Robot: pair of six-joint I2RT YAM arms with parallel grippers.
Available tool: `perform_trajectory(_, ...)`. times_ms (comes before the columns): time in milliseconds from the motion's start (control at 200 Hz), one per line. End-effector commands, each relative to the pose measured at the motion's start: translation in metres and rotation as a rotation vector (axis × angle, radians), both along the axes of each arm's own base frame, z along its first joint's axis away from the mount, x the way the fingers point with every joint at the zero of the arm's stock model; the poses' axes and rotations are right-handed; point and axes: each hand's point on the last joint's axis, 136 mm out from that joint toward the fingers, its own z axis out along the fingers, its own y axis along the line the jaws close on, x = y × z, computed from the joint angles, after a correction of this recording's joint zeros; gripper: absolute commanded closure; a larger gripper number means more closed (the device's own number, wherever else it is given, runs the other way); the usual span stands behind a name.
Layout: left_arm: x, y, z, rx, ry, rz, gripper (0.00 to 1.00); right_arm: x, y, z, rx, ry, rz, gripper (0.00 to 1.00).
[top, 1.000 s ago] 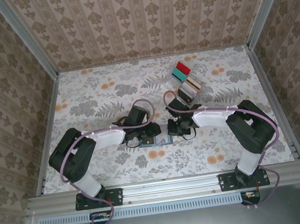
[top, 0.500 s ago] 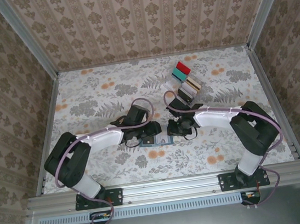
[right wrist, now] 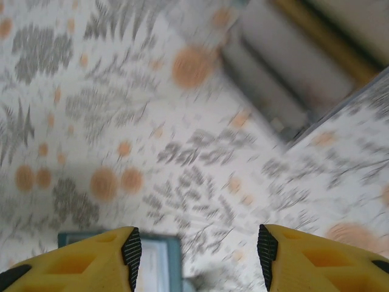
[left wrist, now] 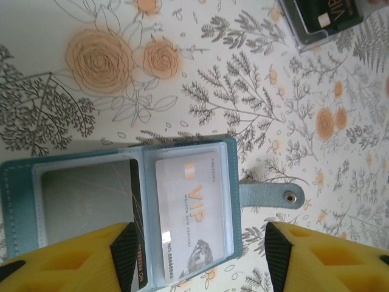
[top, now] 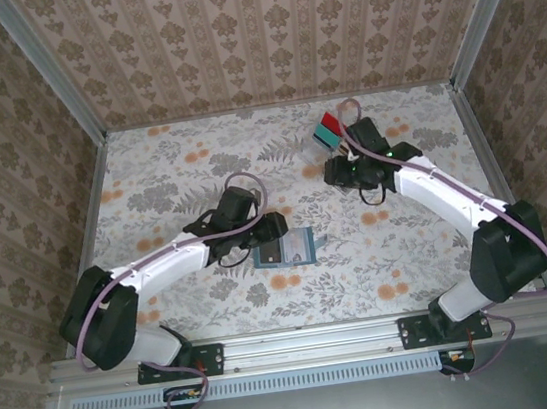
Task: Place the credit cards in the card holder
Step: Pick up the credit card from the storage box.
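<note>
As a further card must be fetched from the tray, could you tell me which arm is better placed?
Right. The right gripper hangs open at the tray, while the left gripper sits over the open card holder, well placed to steady it.
</note>
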Motion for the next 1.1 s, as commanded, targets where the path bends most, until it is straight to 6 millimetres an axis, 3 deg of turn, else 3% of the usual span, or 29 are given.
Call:
perform_trajectory(0, 0.011, 0.017, 0.019, 0.011, -0.075, 0.037, 0.34, 0.030, -0.056, 0.020, -0.061, -0.006, -0.047, 0.33)
perform_trajectory(205, 0.019, 0.026, 0.036, -0.018, -0.113, 0.073, 0.30, 0.076, -0.090, 0.012, -0.005, 0.028, -0.101, 0.29)
perform_trajectory(320, 0.022, 0.032, 0.041, -0.022, -0.120, 0.087, 0.29, 0.093, -0.095, 0.017, 0.039, 0.005, -0.101, 0.29)
perform_trajectory(675, 0.030, 0.041, 0.043, -0.028, -0.114, 0.103, 0.28, 0.092, -0.098, 0.010, 0.074, 0.012, -0.076, 0.30)
perform_trajectory(1095, 0.038, 0.052, 0.052, -0.023, -0.115, 0.126, 0.23, 0.126, -0.093, -0.038, 0.092, 0.132, -0.046, 0.32)
